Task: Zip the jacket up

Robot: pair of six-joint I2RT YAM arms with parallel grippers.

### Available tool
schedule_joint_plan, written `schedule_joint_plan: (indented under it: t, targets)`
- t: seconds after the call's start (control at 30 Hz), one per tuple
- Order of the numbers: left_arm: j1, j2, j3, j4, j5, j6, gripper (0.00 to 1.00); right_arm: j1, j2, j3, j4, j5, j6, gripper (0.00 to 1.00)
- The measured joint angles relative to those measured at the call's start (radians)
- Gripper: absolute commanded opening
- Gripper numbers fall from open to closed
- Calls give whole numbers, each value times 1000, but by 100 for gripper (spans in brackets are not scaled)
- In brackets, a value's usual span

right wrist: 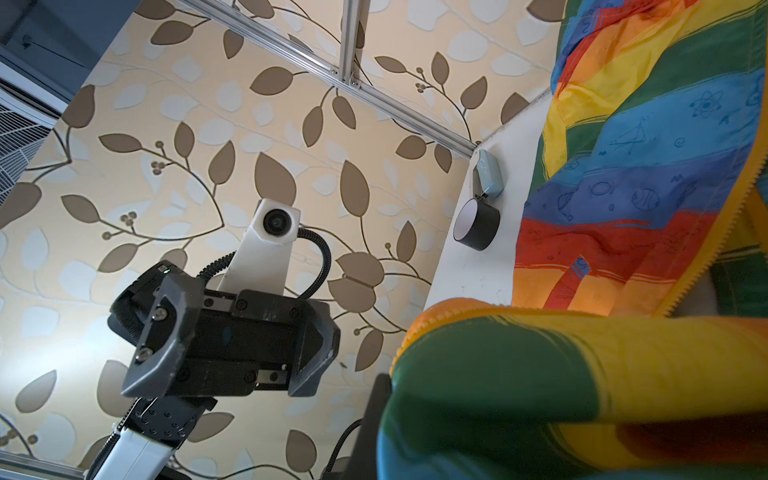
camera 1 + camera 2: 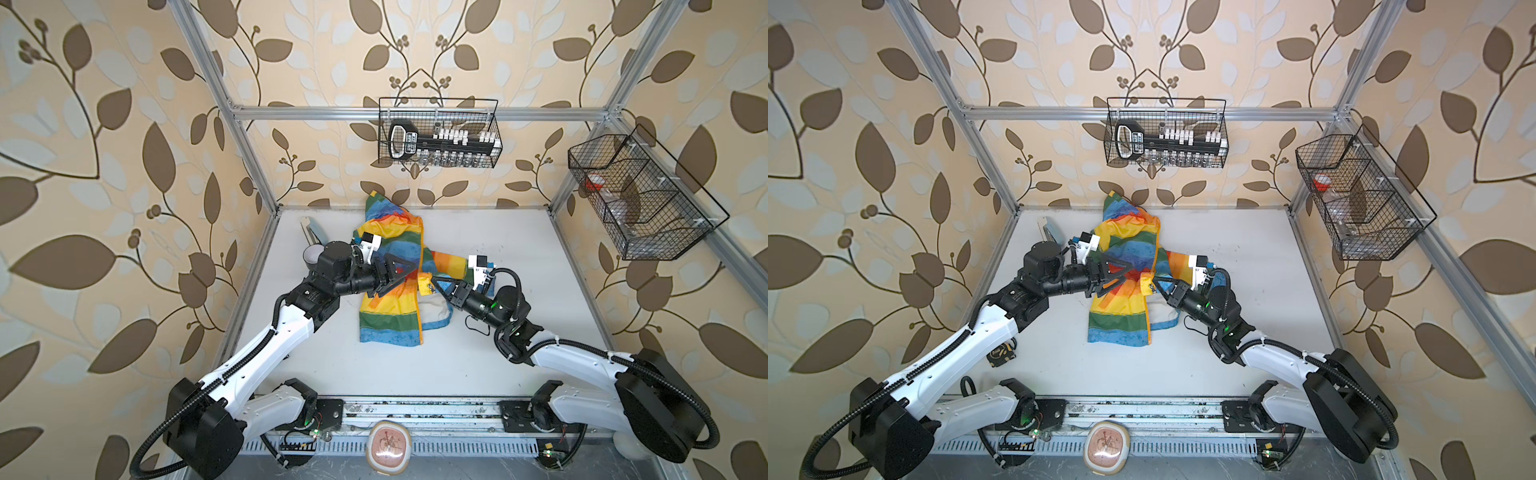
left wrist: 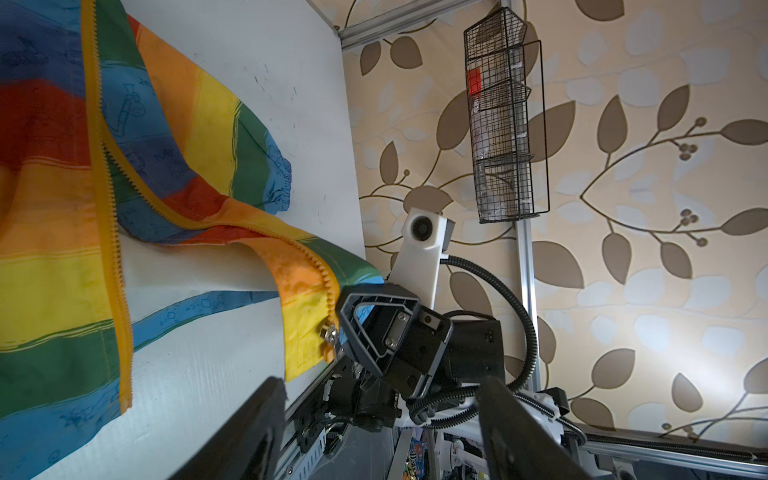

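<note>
The jacket (image 2: 386,328) lies open in the middle of the desk (image 2: 495,361), hood toward the back wall, so zipping has not begun; this looks like the step of bringing the two zipper ends together. The right claw (image 2: 433,283) is together, clamped on a yellow corner of one front panel right beside the metal slider (image 3: 328,332), holding that corner raised off the desk. The left claw (image 2: 405,272) is apart and holds nothing, hovering above the flat panel near its orange zipper edge (image 3: 109,232). Next, I judge, the left claw must move over to the raised yellow corner and grip it by the slider while the right keeps the slider steady.
</note>
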Motion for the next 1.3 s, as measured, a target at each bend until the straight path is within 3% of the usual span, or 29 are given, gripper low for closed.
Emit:
schedule_joint_plan:
  t: [0.1, 0.17, 0.5, 0.87, 1.3]
  targets:
    - [0, -20, -5, -7, 0, -3, 46, 0, 19, 9, 13, 0, 1, 0]
    - [-7, -34, -18, 2, -2, -11, 44, 2, 29, 12, 21, 1, 3, 0]
    - [-218, 2, -117, 211, -105, -175, 52, 75, 21, 35, -14, 163, -42, 0]
    - [-218, 16, -190, 408, -209, -320, 48, 138, -74, 35, -88, 419, -134, 0]
    - [-219, 105, -222, 558, -223, -412, 45, 169, -82, 35, -108, 527, -174, 0]
